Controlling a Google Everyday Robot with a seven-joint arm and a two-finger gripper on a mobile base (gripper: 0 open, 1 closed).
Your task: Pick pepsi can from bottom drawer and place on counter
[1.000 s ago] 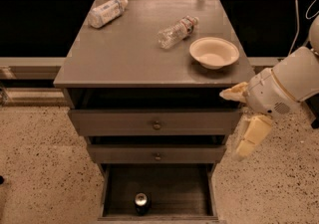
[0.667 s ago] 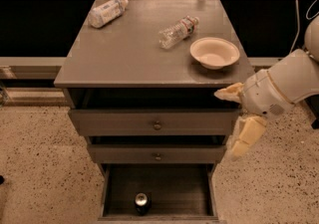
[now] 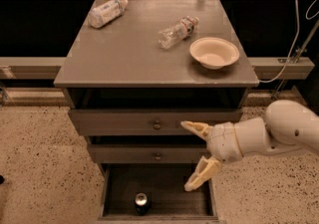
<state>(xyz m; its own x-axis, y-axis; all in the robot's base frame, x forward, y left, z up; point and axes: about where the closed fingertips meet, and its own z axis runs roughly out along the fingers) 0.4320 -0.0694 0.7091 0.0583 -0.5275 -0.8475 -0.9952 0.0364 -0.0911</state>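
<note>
The pepsi can (image 3: 142, 203) stands upright in the open bottom drawer (image 3: 119, 183), near its front edge, silver top showing. My gripper (image 3: 192, 156) is open, fingers spread wide, in front of the cabinet's right side, above and to the right of the can. One fingertip lies over the upper knob drawer, the other over the bottom drawer's right rear corner. The gripper holds nothing. The grey counter (image 3: 134, 54) is the cabinet top above.
On the counter lie two clear plastic bottles (image 3: 107, 13) (image 3: 178, 32) and a white bowl (image 3: 214, 53) at the right. Two shallower drawers with round knobs (image 3: 157, 125) (image 3: 158, 157) are above the bottom one. A cable (image 3: 294, 29) hangs at the right. Speckled floor surrounds the cabinet.
My arm and gripper have moved down and to the left, from beside the counter's right edge to in front of the drawers. The can has not moved.
</note>
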